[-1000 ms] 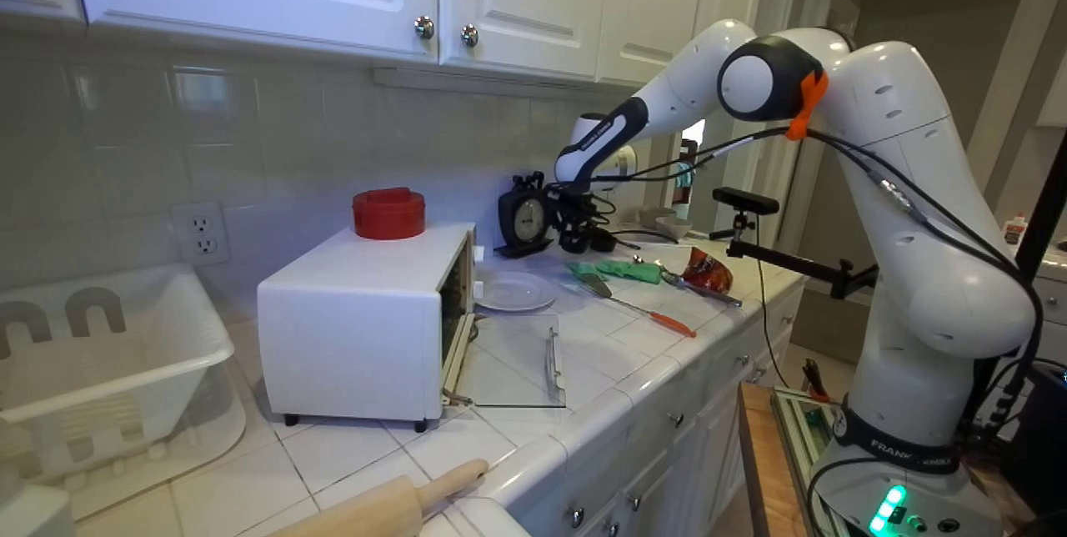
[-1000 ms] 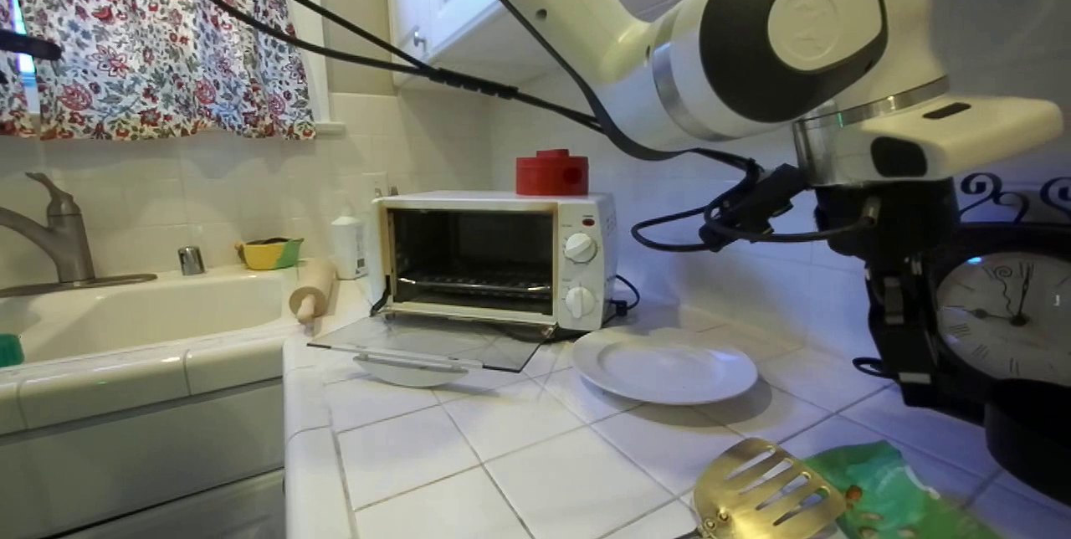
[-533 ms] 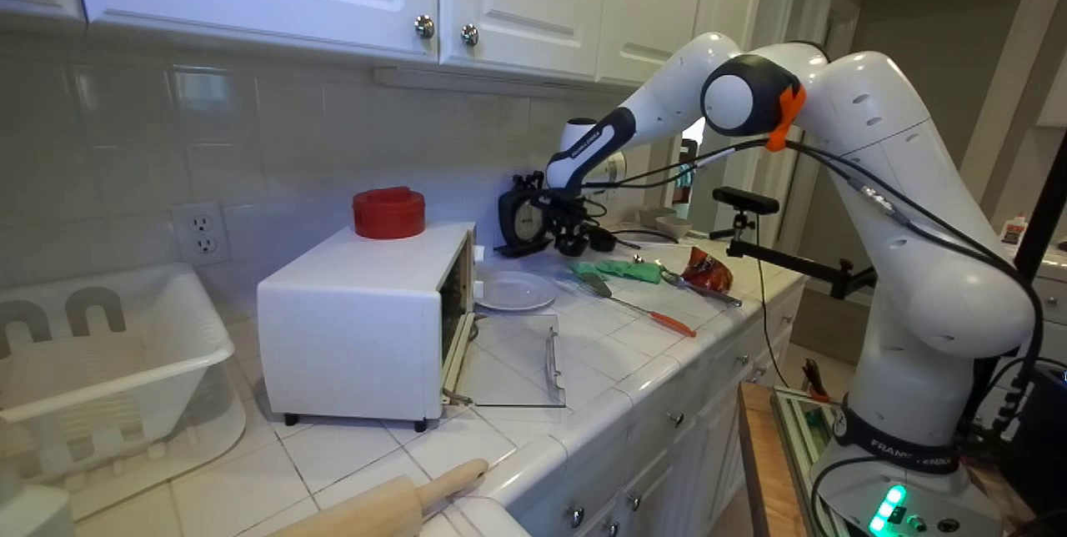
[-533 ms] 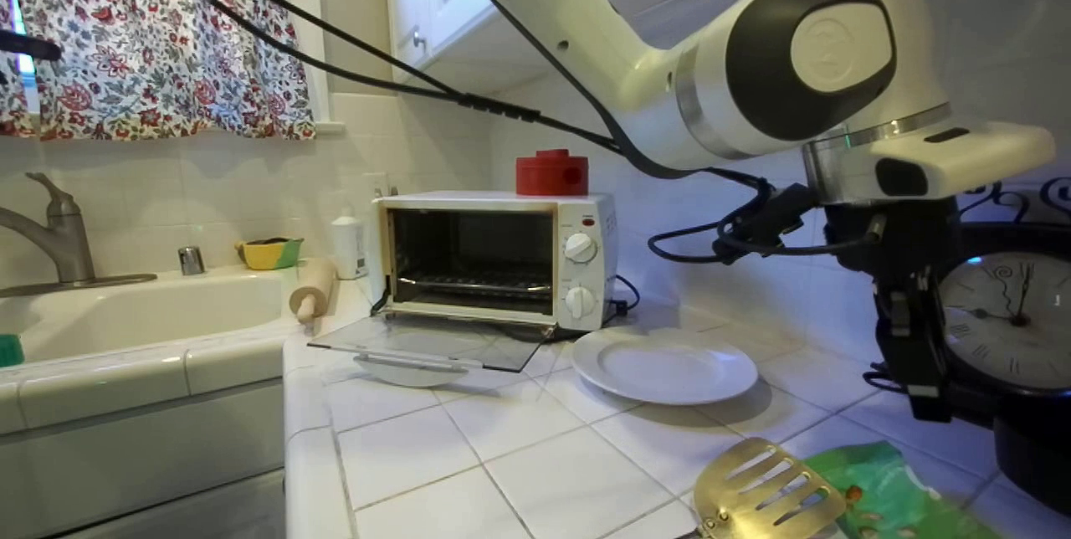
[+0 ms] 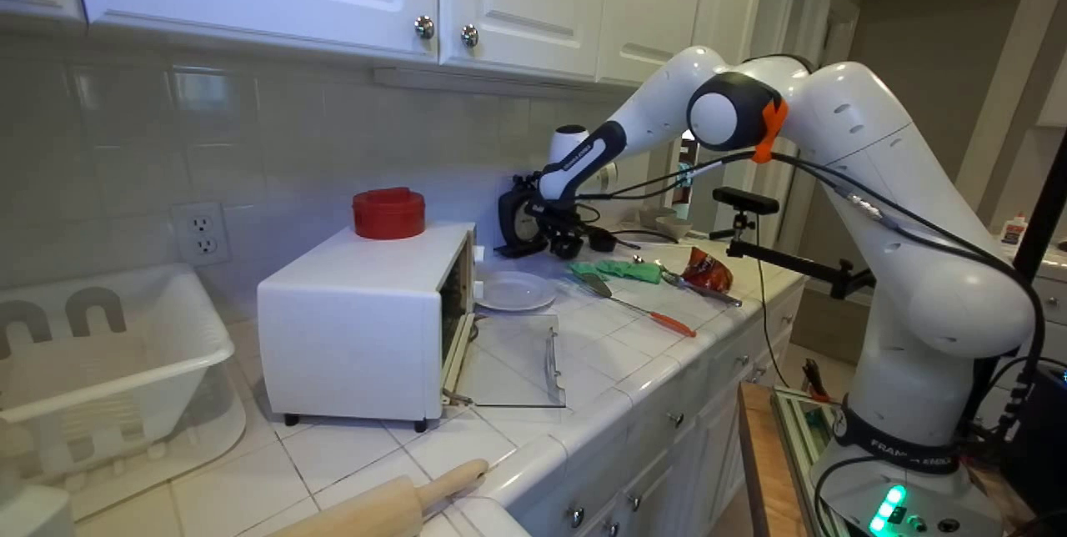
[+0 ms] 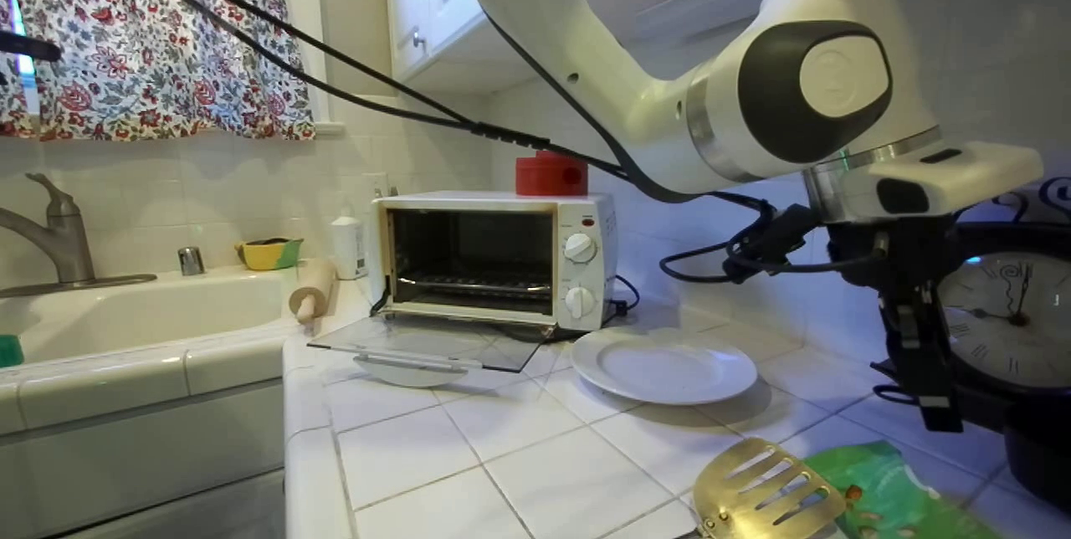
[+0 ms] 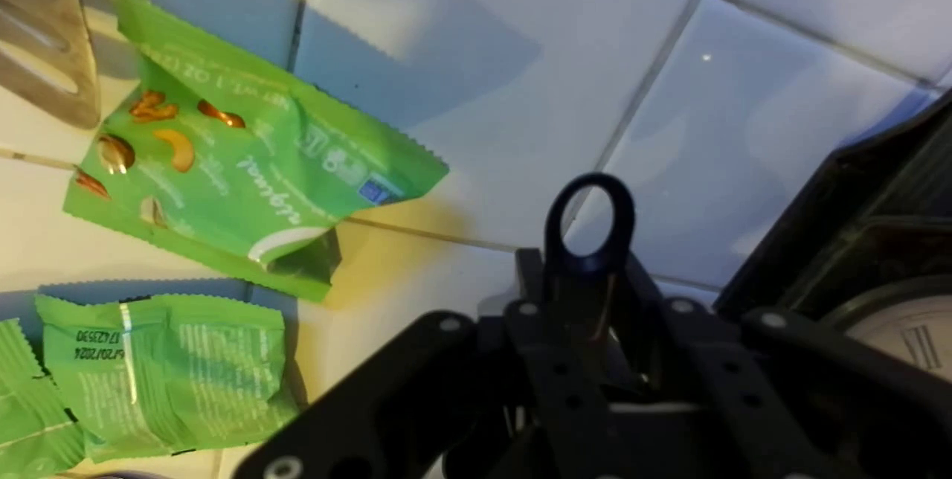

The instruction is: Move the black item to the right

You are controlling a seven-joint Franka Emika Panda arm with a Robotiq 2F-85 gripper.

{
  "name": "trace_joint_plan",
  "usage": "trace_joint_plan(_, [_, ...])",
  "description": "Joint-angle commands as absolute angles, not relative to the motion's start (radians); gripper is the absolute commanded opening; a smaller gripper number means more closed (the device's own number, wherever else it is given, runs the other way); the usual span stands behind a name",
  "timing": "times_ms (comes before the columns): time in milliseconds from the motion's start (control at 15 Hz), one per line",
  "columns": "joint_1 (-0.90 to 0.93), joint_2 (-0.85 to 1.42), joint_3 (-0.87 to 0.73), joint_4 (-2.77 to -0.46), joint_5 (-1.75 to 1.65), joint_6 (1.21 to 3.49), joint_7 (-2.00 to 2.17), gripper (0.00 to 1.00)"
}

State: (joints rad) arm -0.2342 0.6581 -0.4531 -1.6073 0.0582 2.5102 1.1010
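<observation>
A round black clock (image 6: 1017, 321) with a pale face stands upright near the wall; it also shows in the other exterior picture (image 5: 523, 225) and at the right of the wrist view (image 7: 904, 330). My gripper (image 6: 939, 418) is beside the clock and partly covers it. Its fingers are closed around a thin black handle with a ring end (image 7: 623, 204). In an exterior view this ring (image 6: 895, 394) sticks out past the fingers, and a dark round pan (image 6: 1042, 447) shows on the other side. The join of handle and pan is too dark to make out.
Green snack packets (image 7: 245, 159) and a slotted spatula (image 6: 766, 489) lie near the gripper. A white plate (image 6: 665, 363) and a toaster oven (image 6: 494, 263) with its glass door down stand farther along. A red wrapper (image 5: 708, 272) lies by the counter edge.
My gripper has moved down and closer to the clock, leftward in one exterior picture and slightly rightward in the other. The ring-ended handle has moved along with it.
</observation>
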Motion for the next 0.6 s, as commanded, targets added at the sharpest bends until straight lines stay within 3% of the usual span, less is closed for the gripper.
trace_joint_plan(0, [-0.231,0.700,-0.461,-1.550,0.025,2.488,1.141,0.37])
trace_joint_plan(67, [-0.236,0.699,-0.454,-1.549,0.031,2.487,1.132,0.51])
trace_joint_plan(533, [-0.197,0.626,-0.457,-1.615,-0.008,2.520,1.079,0.98])
